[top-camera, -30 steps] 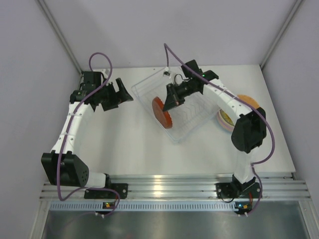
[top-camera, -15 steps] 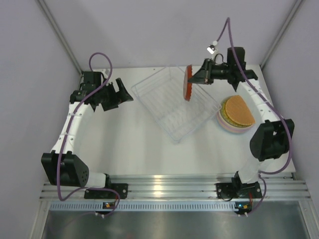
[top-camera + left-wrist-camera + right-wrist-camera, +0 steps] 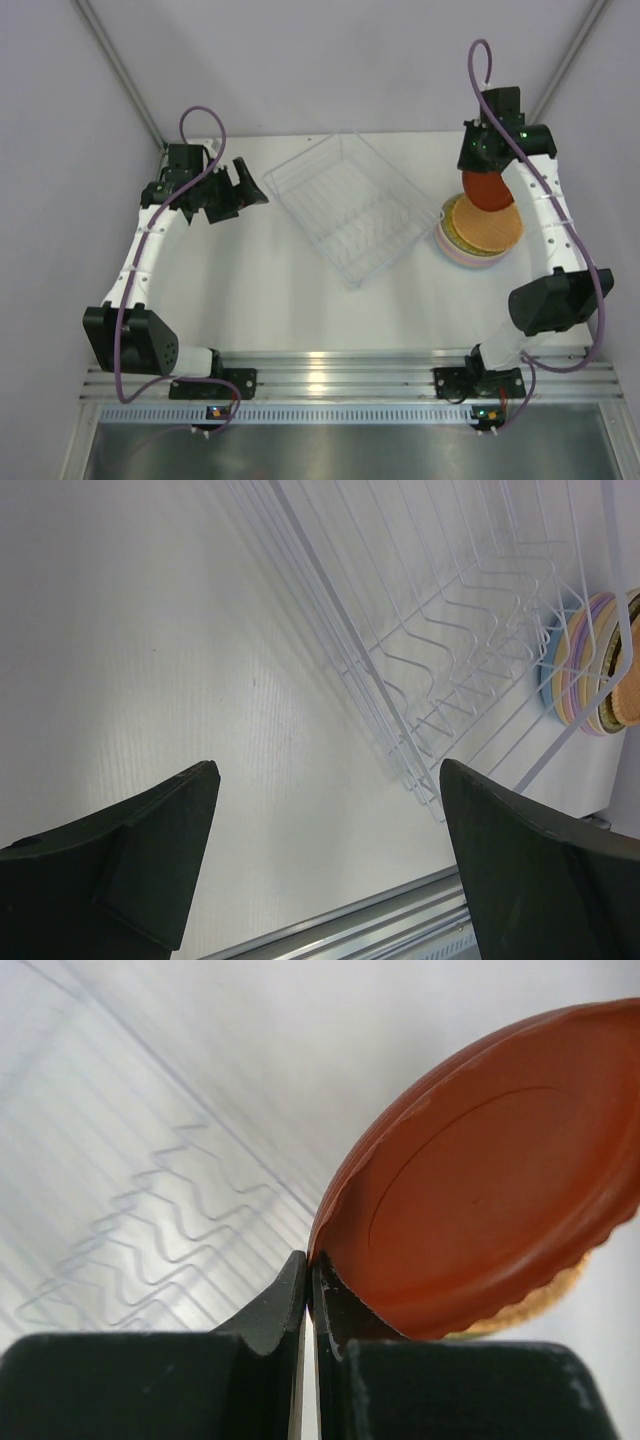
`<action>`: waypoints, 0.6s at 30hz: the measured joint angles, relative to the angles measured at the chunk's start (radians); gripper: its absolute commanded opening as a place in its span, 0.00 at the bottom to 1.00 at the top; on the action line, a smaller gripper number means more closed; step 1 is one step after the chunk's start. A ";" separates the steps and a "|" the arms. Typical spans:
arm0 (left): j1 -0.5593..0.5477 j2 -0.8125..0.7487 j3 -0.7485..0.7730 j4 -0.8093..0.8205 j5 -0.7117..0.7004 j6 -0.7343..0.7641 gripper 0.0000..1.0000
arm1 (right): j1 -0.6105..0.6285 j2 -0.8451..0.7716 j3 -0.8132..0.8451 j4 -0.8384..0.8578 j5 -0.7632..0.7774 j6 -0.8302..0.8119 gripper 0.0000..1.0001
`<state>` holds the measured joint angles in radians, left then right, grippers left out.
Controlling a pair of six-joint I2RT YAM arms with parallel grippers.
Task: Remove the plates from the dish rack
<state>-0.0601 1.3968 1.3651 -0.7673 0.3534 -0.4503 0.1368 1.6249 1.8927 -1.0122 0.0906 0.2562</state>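
Note:
The dish rack (image 3: 345, 205) is a white wire rack set at an angle in the middle of the table, and no plates show in it. My right gripper (image 3: 478, 163) is shut on the rim of a red plate (image 3: 487, 190) and holds it tilted above the far edge of a stack of plates (image 3: 480, 238) at the right. The stack's top plate is orange. In the right wrist view the red plate (image 3: 490, 1190) is pinched at the jaws (image 3: 308, 1265), with the stack's edge (image 3: 540, 1308) just below. My left gripper (image 3: 255, 186) is open and empty, left of the rack.
The left wrist view shows the open gripper (image 3: 328, 780) over bare table, the rack's ribbed bottom (image 3: 440, 640) ahead and the plate stack (image 3: 585, 665) beyond it. The metal rail runs along the table's near edge (image 3: 340, 365).
My right arm lifted the red plate out of the rack and swung it right, from over the rack's left side to above the stack. The left arm has not moved.

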 measured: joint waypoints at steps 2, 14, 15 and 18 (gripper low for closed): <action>0.000 0.000 0.000 0.000 0.002 0.000 0.97 | -0.006 0.000 -0.059 -0.029 0.077 -0.001 0.00; 0.000 0.000 0.000 0.002 0.008 0.000 0.97 | -0.024 0.072 -0.257 -0.024 0.140 -0.032 0.27; 0.000 0.000 0.000 0.002 0.008 0.000 0.97 | -0.025 0.074 -0.257 -0.023 0.133 -0.035 0.43; 0.000 0.000 0.000 0.001 0.008 0.000 0.97 | -0.024 0.073 -0.256 -0.015 0.105 -0.051 0.60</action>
<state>-0.0601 1.3968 1.3647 -0.7662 0.3618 -0.4503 0.1127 1.6978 1.6363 -1.0275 0.1959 0.2050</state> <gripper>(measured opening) 0.969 0.486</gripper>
